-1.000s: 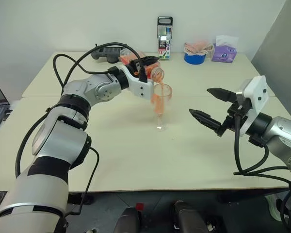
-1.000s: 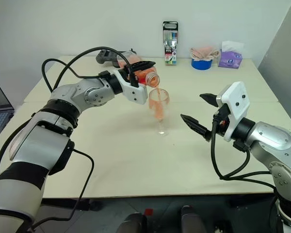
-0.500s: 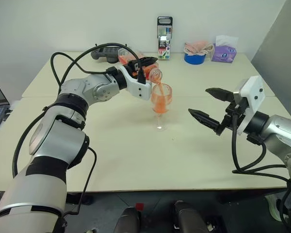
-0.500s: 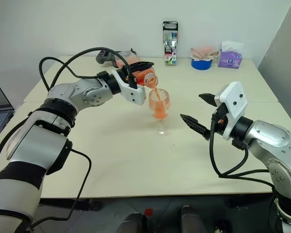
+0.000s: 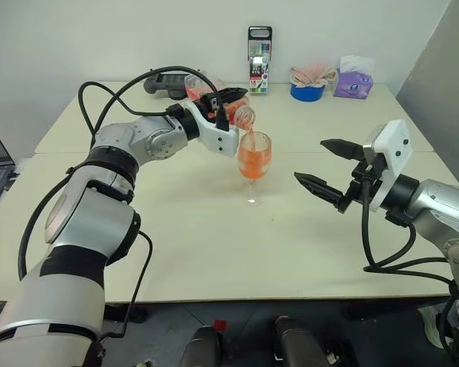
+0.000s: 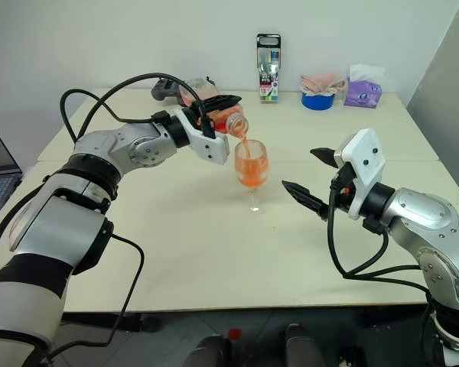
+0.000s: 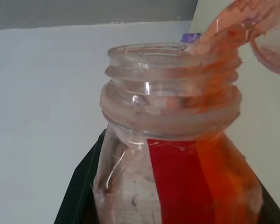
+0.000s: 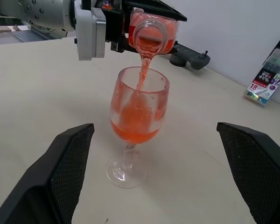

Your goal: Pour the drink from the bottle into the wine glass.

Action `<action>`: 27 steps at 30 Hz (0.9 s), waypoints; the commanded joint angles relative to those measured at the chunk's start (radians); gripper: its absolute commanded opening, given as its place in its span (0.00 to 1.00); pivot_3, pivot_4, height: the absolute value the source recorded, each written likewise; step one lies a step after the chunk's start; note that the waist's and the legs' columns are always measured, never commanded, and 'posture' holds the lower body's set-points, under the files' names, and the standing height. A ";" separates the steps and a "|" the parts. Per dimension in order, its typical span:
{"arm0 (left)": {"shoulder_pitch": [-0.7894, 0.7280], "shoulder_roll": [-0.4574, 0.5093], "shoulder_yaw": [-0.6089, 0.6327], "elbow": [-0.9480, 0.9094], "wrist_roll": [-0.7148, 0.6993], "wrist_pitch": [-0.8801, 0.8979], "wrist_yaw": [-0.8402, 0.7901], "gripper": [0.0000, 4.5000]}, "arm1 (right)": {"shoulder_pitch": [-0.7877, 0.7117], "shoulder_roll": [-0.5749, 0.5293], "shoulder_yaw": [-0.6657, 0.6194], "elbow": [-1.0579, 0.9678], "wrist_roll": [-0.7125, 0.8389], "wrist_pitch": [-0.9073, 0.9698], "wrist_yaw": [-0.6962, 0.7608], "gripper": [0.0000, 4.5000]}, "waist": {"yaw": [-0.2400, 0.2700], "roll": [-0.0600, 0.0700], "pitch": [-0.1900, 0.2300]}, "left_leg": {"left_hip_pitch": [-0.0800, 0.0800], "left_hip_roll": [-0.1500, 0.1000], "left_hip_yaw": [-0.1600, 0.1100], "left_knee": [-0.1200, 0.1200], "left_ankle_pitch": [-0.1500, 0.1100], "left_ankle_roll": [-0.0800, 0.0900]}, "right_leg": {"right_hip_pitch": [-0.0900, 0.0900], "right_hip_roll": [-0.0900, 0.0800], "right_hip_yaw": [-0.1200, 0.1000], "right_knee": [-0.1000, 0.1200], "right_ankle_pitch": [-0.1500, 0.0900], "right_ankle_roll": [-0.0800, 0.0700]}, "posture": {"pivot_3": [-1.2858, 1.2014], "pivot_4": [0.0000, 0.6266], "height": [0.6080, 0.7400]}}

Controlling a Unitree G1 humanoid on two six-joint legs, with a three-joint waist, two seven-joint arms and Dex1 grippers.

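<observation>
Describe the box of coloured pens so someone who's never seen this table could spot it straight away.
Look along the far edge of the table, by the white wall. The box of coloured pens stands upright there, left of the blue tape roll and the purple tissue pack. It is the tallest thing in that row, a narrow dark-framed case with coloured pens showing through its front.

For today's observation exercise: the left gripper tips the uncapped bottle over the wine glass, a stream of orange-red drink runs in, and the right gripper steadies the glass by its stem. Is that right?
Not quite. The right gripper stands open, apart from the wine glass, touching nothing, as the right wrist view shows. The left gripper does tip the uncapped bottle, streaming orange-red drink in.
</observation>
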 commanded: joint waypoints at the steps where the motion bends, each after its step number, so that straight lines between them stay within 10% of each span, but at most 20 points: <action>1: -0.041 0.021 0.012 -0.016 -0.015 -0.014 0.020 0.39 | -0.024 0.004 -0.002 -0.033 0.002 -0.019 0.002 1.00 | 0.000 0.000 0.000 | 0.000 0.000 0.000 0.000 0.000 0.000 | 0.000 0.000 0.000 0.000 0.000 0.000 | 0.52 0.24 1.00; 13: 0.063 -0.047 0.292 0.005 -0.473 0.008 -0.431 0.39 | -0.157 0.020 0.022 0.032 0.006 -0.007 0.008 1.00 | -0.003 0.000 0.000 | 0.001 0.000 0.001 0.000 0.000 0.000 | 0.000 0.000 0.000 0.001 0.003 -0.005 | 0.52 0.24 1.00; 19: 0.146 -0.055 0.637 -0.055 -0.889 0.479 -0.657 0.39 | -0.354 0.037 0.146 0.117 -0.049 0.005 0.052 1.00 | -0.012 0.000 0.000 | 0.001 0.001 0.001 0.001 0.000 0.000 | -0.001 0.001 0.000 0.002 0.003 -0.005 | 0.52 0.24 1.00; 27: 0.366 -0.057 0.791 -0.301 -1.038 0.844 -0.599 0.39 | -0.517 0.156 0.296 0.199 -0.068 0.027 0.130 1.00 | -0.021 0.001 -0.001 | 0.002 0.001 -0.004 0.001 0.000 0.000 | -0.002 0.000 -0.002 0.008 0.003 -0.005 | 0.52 0.24 1.00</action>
